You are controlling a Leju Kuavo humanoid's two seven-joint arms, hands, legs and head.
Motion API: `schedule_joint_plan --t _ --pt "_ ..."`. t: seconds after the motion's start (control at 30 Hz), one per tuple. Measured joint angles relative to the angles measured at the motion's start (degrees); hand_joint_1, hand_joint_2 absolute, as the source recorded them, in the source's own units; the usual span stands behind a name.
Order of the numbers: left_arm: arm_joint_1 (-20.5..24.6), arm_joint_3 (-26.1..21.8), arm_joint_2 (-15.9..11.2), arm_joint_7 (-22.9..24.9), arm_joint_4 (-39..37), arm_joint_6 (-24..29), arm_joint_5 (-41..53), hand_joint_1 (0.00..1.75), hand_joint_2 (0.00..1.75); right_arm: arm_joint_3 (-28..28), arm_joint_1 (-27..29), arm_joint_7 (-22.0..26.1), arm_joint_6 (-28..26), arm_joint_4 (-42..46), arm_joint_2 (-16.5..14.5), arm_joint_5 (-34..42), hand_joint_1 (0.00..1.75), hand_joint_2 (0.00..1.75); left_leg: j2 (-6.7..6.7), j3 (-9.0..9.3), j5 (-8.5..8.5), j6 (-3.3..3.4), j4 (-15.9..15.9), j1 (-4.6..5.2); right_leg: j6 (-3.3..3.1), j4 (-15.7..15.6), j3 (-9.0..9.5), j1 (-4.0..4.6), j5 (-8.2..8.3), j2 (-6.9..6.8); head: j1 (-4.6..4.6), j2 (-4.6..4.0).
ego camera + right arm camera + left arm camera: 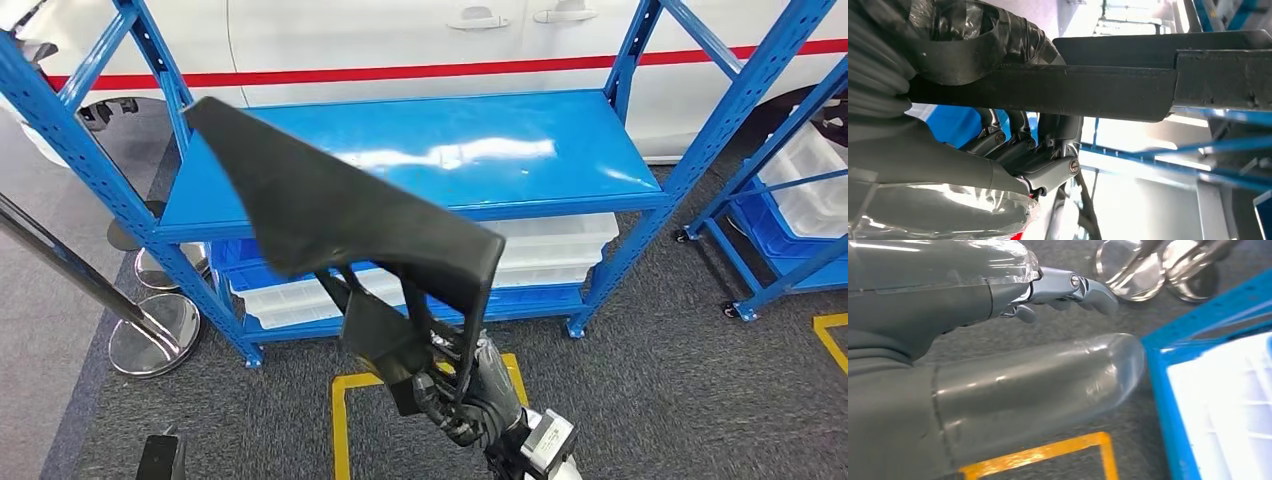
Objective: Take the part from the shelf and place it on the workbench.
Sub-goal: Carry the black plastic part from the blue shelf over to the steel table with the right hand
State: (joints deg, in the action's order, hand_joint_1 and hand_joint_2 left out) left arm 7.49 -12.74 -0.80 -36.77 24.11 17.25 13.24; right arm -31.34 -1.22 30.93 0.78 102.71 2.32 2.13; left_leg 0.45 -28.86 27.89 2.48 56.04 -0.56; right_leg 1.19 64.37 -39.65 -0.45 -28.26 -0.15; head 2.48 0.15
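— Where is the part, and who has it?

— My right hand (462,395) has it; my fingers (1020,150) are wrapped round a flat bar of the black trim part (330,205), the thumb pressed on the bar's other side. From my head the hand sits at about six o'clock, and the part rises from it toward eleven o'clock, a broad dark wedge held up in the air, tilted, in front of the blue shelf (420,150); it touches neither board nor frame that I can see.

— And the left hand?

— My left hand (998,355) hangs low over grey carpet and holds nothing; the thumb lies straight, the fingers (1083,287) reach out loosely above it, apart from it.

— What lies around you?

— White plastic bins (560,250) on the shelf's lower level; a white car with a red stripe (420,40) behind it at twelve o'clock; round chrome stanchion bases (150,335) at nine o'clock; yellow floor tape (345,400) beneath my hand; a second blue rack (790,190) at three o'clock.
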Motion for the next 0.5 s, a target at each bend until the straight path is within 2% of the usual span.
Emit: schedule_joint_plan --t 0.03,0.07,0.1,0.13,0.17,0.2,0.27,0.3,0.33,0.4,0.43,0.47,0.5 --pt "0.43 -0.01 -0.26 0.43 -0.92 0.01 0.01 0.00 0.00 -0.02 -0.05 -0.19 0.03 0.14 0.17 0.13 1.75 1.75 0.04 -0.89 -0.69 0.19 0.09 0.02 0.26 3.70 -0.98 -0.07 -2.87 0.02 0.00 0.00" --pt "0.72 -0.02 -0.50 0.71 -1.71 -0.02 0.01 0.00 0.00 -0.03 -0.08 -0.35 0.04 0.21 0.33 0.26 1.75 1.75 0.08 -1.83 -1.35 0.16 0.23 0.03 0.48 7.28 -1.71 -0.14 -4.73 0.02 -0.01 0.00" --pt "0.91 -0.02 -0.68 0.94 -2.41 -0.04 0.00 0.00 0.00 -0.04 -0.09 -0.46 0.03 0.23 0.46 0.38 1.75 1.75 0.11 -2.81 -1.97 0.09 0.42 0.05 0.63 9.77 -1.84 -0.20 -5.21 0.02 0.00 0.00" --pt "1.06 -0.03 -0.89 1.21 -3.06 -0.04 -0.03 0.00 0.00 -0.04 -0.12 -0.57 0.05 0.24 0.59 0.50 1.75 1.75 0.15 -3.77 -2.50 -0.03 0.67 0.06 0.67 10.37 -1.06 -0.25 -4.37 0.02 0.00 0.00" --pt "1.18 -0.04 -1.05 1.23 -3.59 -0.03 -0.10 0.00 0.00 -0.04 -0.16 -0.65 0.10 0.27 0.70 0.61 1.75 1.75 0.17 -4.65 -2.94 -0.18 0.96 0.06 0.58 8.87 0.75 -0.27 -2.85 0.02 -0.01 0.00" --pt "1.29 -0.06 -1.20 0.93 -4.02 -0.02 -0.17 0.00 0.00 -0.04 -0.23 -0.71 0.15 0.32 0.79 0.72 1.75 1.75 0.18 -5.41 -3.34 -0.34 1.27 0.06 0.38 5.65 3.49 -0.26 -1.49 0.03 -0.01 0.00" --pt "1.53 -0.10 -1.44 -0.59 -4.63 -0.16 -0.11 0.00 0.00 -0.05 -0.50 -0.85 -0.06 0.51 0.92 0.71 1.75 1.75 0.14 -6.49 -4.06 -0.82 1.79 0.21 -0.32 -2.33 9.16 0.01 -1.29 0.04 -0.02 0.00" --pt "1.63 -0.04 -1.44 -1.17 -4.76 -0.42 0.44 0.00 0.00 -0.03 -0.56 -0.88 -0.74 0.60 0.96 0.29 1.75 1.75 0.13 -6.73 -4.44 -1.10 1.92 0.24 -0.70 -5.02 10.82 0.18 -1.74 0.07 -0.02 0.00" --pt "1.57 0.16 -1.19 -0.81 -4.65 -0.69 1.47 0.00 0.00 0.08 -0.47 -0.93 -1.64 0.67 0.97 -0.34 1.75 1.75 0.11 -6.86 -4.80 -1.44 1.88 0.26 -1.07 -6.43 11.46 0.35 -2.20 0.09 -0.02 0.00" --pt "0.41 0.89 0.05 4.01 -1.79 -1.10 4.69 0.00 0.00 0.73 0.34 -1.18 -2.92 0.78 0.92 -1.49 1.75 1.75 0.07 -6.99 -5.23 -2.10 1.75 0.20 -1.92 -7.12 11.20 0.19 -1.59 0.10 -0.02 0.00" --pt "-0.54 1.23 0.93 7.36 0.45 -1.22 6.07 0.00 0.00 1.14 0.83 -1.38 -2.90 0.86 0.88 -1.60 1.75 1.75 0.02 -7.33 -4.41 -2.36 2.28 0.17 -2.45 -7.39 10.95 0.04 -1.11 0.14 -0.03 0.00" --pt "-1.53 1.44 1.83 10.53 2.96 -1.49 7.17 0.00 0.00 1.56 1.28 -1.65 -2.62 0.96 0.79 -1.45 1.75 1.75 -0.03 -7.93 -2.72 -2.58 3.76 0.11 -2.90 -7.65 10.61 -0.13 -0.50 0.18 -0.03 0.00" --pt "-2.38 1.56 2.66 12.59 5.01 -1.91 7.99 0.00 0.00 1.94 1.70 -1.95 -2.45 1.04 0.62 -1.16 1.75 1.75 -0.07 -8.85 -0.22 -2.73 6.43 -0.04 -3.20 -7.75 10.12 -0.18 0.07 0.30 -0.03 0.00"
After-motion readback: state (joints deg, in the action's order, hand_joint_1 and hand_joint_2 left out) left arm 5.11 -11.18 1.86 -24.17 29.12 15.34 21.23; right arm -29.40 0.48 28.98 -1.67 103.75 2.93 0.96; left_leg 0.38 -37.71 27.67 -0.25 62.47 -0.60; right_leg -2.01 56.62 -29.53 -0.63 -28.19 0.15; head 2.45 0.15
